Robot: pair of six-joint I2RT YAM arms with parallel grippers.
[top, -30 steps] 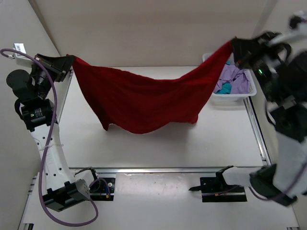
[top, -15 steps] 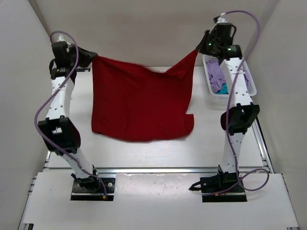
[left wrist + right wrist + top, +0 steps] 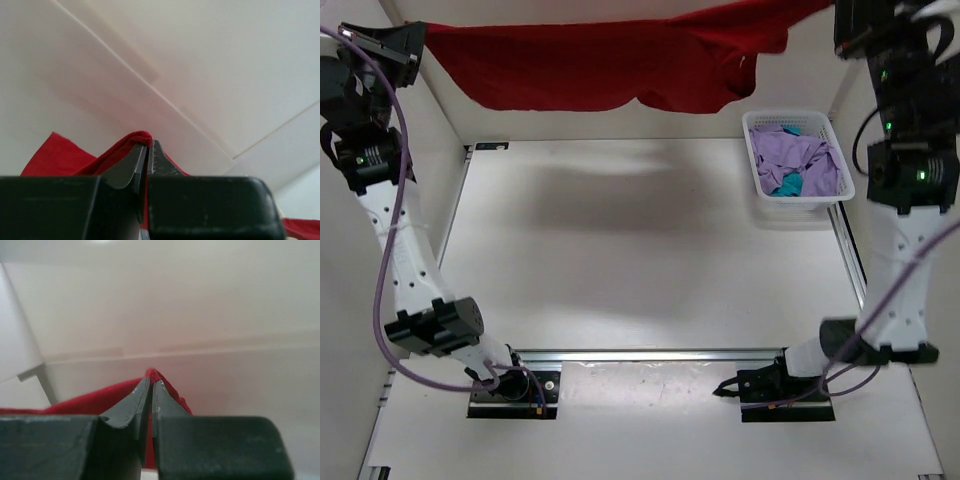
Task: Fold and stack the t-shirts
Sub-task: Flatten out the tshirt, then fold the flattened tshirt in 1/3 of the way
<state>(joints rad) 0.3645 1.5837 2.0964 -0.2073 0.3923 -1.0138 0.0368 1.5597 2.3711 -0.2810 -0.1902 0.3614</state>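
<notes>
Since half a second ago, both of your arms have swung up and outward, and the red shirt [image 3: 610, 65] has come off the counter [image 3: 650, 260]. It now hangs stretched across the top of the overhead frame, sagging in the middle, with a loose flap drooping right of centre. It throws a soft shadow on the bare surface below.

Your left fingers [image 3: 405, 45] sit in the upper left corner of that frame and your right fingers [image 3: 842, 22] in the upper right corner, one at each end of the cloth. In the left wrist view the two fingers are pressed together on a ridge of red fabric that pokes up just past the tips. The right wrist view shows the same: fingers closed tight on a pinch of red cloth, with more of it trailing off to the lower left.

At the right of the overhead frame the white basket [image 3: 798, 207] holds the purple shirt [image 3: 800, 155], crumpled, with the teal shirt [image 3: 786, 185] showing beneath its near edge.
</notes>
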